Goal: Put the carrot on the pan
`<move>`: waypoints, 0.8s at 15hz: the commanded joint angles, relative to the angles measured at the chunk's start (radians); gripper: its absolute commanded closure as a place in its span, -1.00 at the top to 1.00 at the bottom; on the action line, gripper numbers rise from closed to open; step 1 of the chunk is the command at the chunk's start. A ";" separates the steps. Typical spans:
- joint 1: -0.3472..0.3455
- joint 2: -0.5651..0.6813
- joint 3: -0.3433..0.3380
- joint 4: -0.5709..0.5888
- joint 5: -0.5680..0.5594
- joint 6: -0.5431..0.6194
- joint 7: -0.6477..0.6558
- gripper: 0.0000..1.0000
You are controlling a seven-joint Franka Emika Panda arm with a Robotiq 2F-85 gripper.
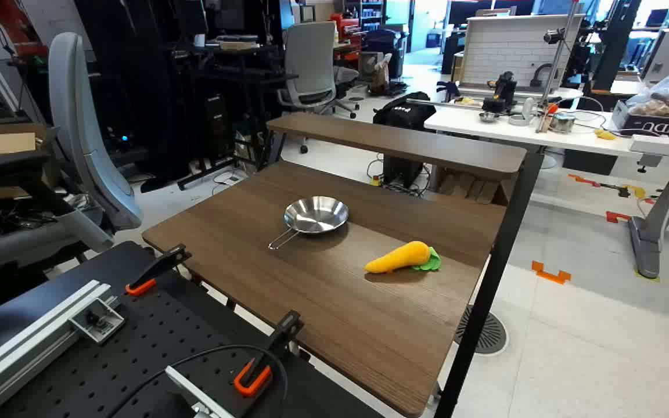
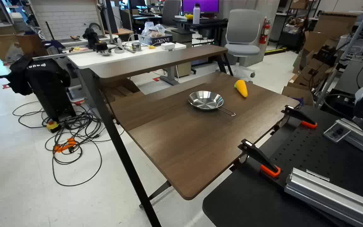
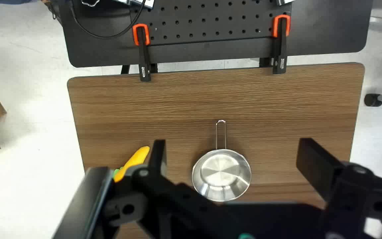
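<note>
The orange-yellow carrot [image 1: 401, 258] lies on the brown table [image 1: 317, 290], its green leafy end resting on the wood. It also shows in an exterior view [image 2: 241, 88] and, partly hidden behind a gripper finger, in the wrist view [image 3: 137, 157]. The shiny silver pan [image 1: 316, 216] stands upright and empty on the table, apart from the carrot; it also shows in an exterior view [image 2: 206, 100] and the wrist view [image 3: 222, 174]. My gripper [image 3: 233, 144] is open and empty, high above the table, with the pan between its fingers in the picture. It is out of view in both exterior views.
A raised brown shelf [image 1: 398, 142] runs along the table's far edge. Two black clamps with orange tips [image 1: 270, 354] [image 1: 157, 270] sit at the near edge. A black perforated board [image 1: 154, 348] with a metal rail [image 1: 27, 342] and cable adjoins that edge.
</note>
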 commanded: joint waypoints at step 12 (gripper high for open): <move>-0.026 0.089 -0.025 -0.023 -0.025 0.077 0.019 1.00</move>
